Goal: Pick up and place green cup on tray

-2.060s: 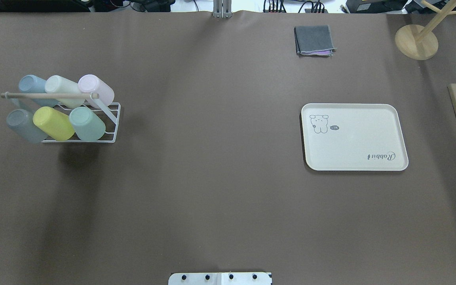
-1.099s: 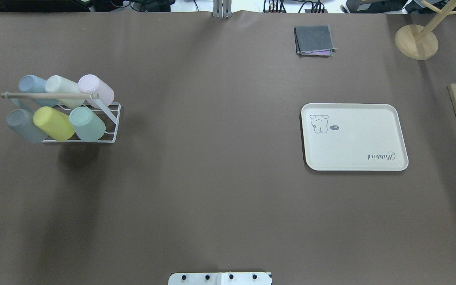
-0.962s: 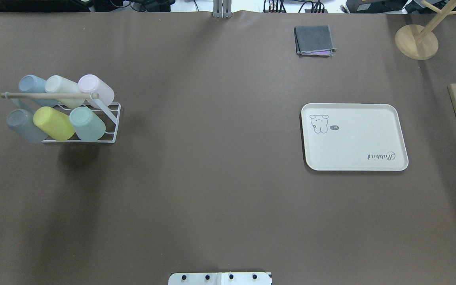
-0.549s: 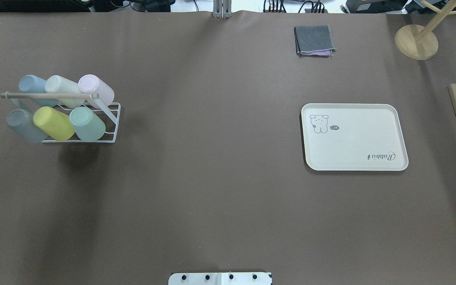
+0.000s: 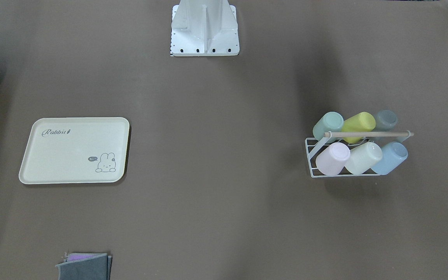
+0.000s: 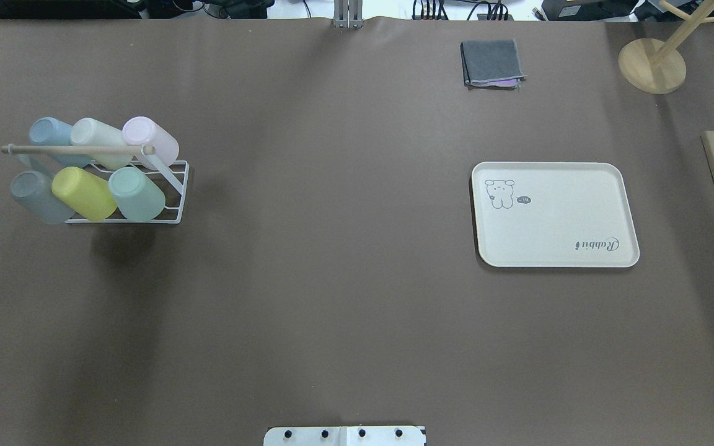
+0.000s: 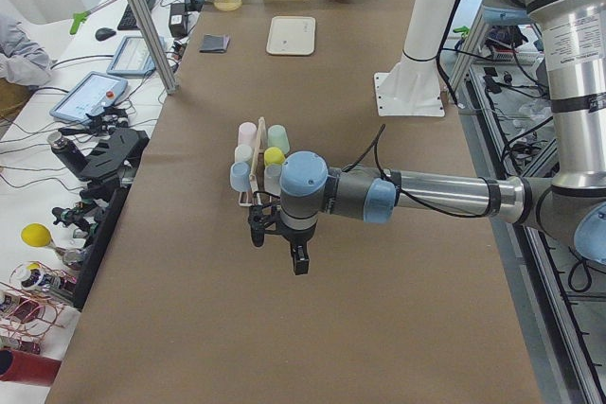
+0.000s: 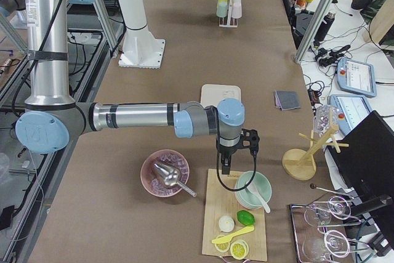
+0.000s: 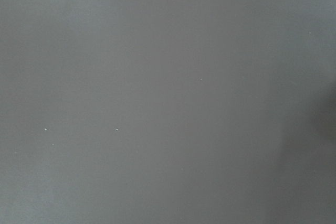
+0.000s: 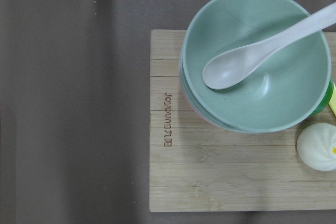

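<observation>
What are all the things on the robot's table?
green cup: one, mint green, in the rack, row nearer the robot
other cups: five, blue, cream, pink, grey, yellow, same rack
rack: one, white wire, wooden bar, robot's left side
tray: one, cream, rabbit drawing, robot's right side
cloth: one, grey, folded, far edge
wooden stand: one, far right corner
cutting board: one, wood, right end
green bowls: a stack, on the board, white spoon inside
pink bowl: one, metal scoop inside, beside the board
white bun, lime: one each, on the board
left gripper: one, black, over bare table by the rack
right gripper: one, black, above the green bowls
</observation>
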`<state>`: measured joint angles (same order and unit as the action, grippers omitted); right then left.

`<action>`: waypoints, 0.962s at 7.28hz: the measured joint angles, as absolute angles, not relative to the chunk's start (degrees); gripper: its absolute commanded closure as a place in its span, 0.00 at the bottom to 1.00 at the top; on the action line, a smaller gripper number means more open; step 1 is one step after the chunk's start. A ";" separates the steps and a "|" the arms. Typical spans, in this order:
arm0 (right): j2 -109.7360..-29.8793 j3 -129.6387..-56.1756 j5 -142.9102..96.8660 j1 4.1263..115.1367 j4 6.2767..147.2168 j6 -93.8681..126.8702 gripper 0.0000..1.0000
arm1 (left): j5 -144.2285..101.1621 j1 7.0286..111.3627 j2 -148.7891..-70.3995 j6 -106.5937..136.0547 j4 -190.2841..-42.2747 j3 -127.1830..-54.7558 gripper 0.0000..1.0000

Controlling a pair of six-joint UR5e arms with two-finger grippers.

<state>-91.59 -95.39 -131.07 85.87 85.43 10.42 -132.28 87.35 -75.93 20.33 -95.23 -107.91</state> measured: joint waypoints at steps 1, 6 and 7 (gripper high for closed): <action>-91.63 -95.46 -131.10 85.87 85.32 10.45 0.00 | -132.07 87.27 -75.85 20.27 -94.49 -108.62 0.02; -91.22 -96.07 -131.13 85.16 84.96 14.22 0.00 | -132.19 86.43 -75.47 19.96 -88.42 -110.21 0.02; -91.15 -96.30 -131.44 84.26 84.68 16.74 0.00 | -132.35 86.26 -76.16 19.15 -86.21 -110.54 0.02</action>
<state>-91.15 -96.30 -131.44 84.26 84.68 16.74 -132.35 86.26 -76.16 19.15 -86.21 -110.54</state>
